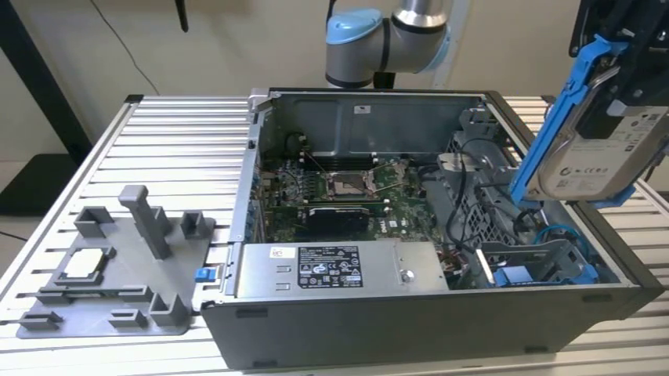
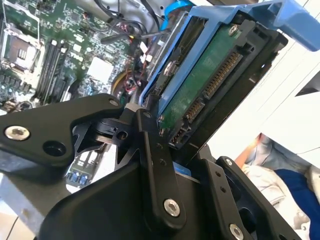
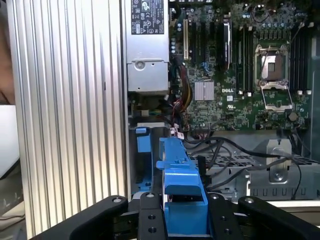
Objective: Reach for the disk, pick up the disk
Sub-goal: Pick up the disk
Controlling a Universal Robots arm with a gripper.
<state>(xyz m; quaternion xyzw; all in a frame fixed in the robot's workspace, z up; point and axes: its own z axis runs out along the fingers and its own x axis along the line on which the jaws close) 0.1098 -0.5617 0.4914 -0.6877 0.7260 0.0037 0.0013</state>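
My claw (image 2: pixel 165 165) is clamped on the disk (image 1: pixel 601 149), held tilted at the right edge of the exterior view, clear above the open computer case (image 1: pixel 418 313) on the slatted desk (image 1: pixel 168 133). The pick-up looks done; what remains calls only for a steady grip.

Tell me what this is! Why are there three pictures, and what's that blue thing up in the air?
It is a robot arm working over an opened computer case on a ribbed metal table. One picture comes from a camera standing nearby; the other two come from cameras riding on the arm's wrist, looking past its black gripper. The blue thing is the disk, a metal hard drive in a blue plastic frame. The gripper is shut on it and holds it above the case. Beside the case lies a grey plastic holder tray.
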